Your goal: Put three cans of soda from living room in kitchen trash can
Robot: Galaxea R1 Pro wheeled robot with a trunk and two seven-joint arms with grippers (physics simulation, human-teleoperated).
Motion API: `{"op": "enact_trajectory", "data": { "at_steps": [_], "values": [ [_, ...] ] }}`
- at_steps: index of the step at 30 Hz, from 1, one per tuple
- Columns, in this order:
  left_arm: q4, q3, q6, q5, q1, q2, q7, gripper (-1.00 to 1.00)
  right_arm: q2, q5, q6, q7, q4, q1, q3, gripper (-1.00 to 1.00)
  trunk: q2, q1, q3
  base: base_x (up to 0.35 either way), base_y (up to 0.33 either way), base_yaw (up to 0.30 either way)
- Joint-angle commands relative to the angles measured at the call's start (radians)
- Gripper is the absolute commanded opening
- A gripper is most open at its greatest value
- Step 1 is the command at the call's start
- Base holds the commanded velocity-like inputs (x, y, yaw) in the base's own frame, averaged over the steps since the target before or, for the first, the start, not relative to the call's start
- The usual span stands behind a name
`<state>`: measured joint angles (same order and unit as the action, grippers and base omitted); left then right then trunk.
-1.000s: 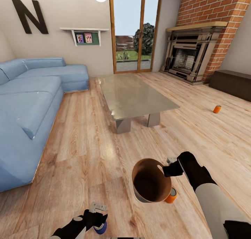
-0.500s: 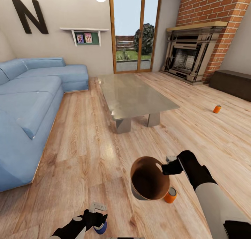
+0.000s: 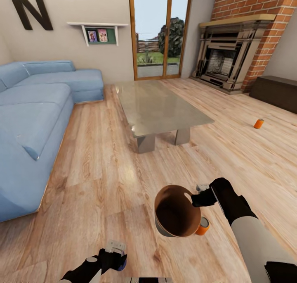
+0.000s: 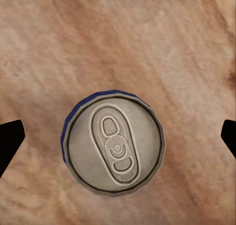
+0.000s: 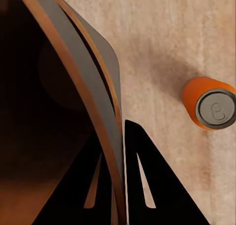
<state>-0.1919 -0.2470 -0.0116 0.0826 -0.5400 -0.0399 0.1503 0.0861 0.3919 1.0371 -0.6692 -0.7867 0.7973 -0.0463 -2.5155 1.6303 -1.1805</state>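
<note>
Two dark fingers of the right gripper [image 5: 115, 185] pinch the thin, stiff wall of the round brown bin [image 3: 175, 212], while the left gripper [image 4: 118, 136] hangs spread over a light, slippery blue-sided metal can [image 4: 114, 145], best grasped across its sides.

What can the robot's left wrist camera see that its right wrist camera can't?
The left wrist view looks straight down on a blue-sided can with a grey pull-tab top, standing between the open left gripper tips. The right wrist view has the trash can, its wall pinched by the right gripper, and an orange soda can beside it. Both show the wood floor.
</note>
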Motion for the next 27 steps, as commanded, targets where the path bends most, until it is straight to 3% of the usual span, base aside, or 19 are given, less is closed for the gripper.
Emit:
{"op": "enact_trajectory", "data": {
  "at_steps": [1, 12, 17, 27],
  "values": [
    [0.000, 0.000, 0.000, 0.000, 0.000, 0.000, 0.000, 1.00, 0.000, -0.035, 0.010, -0.007, 0.000, 0.000, -0.001, -1.00, 0.000, 0.000, -0.004, 0.000, 0.000, 0.000],
    [-0.006, 0.000, -0.001, 0.004, 0.000, 0.001, 0.000, 1.00, 0.000, -0.032, 0.010, -0.006, 0.000, -0.001, -0.001, -1.00, -0.001, 0.001, -0.008, 0.000, 0.000, 0.000],
    [-0.004, 0.001, 0.002, 0.003, 0.000, 0.000, 0.000, 1.00, 0.000, -0.031, 0.010, -0.006, 0.000, -0.001, -0.001, -1.00, -0.002, 0.003, -0.027, 0.000, 0.000, 0.000],
    [-0.007, 0.000, 0.000, 0.003, 0.000, 0.001, 0.001, 1.00, 0.000, -0.030, 0.010, -0.006, 0.000, -0.001, 0.000, -1.00, -0.002, 0.003, -0.027, 0.000, 0.000, 0.000]
  ]
}}
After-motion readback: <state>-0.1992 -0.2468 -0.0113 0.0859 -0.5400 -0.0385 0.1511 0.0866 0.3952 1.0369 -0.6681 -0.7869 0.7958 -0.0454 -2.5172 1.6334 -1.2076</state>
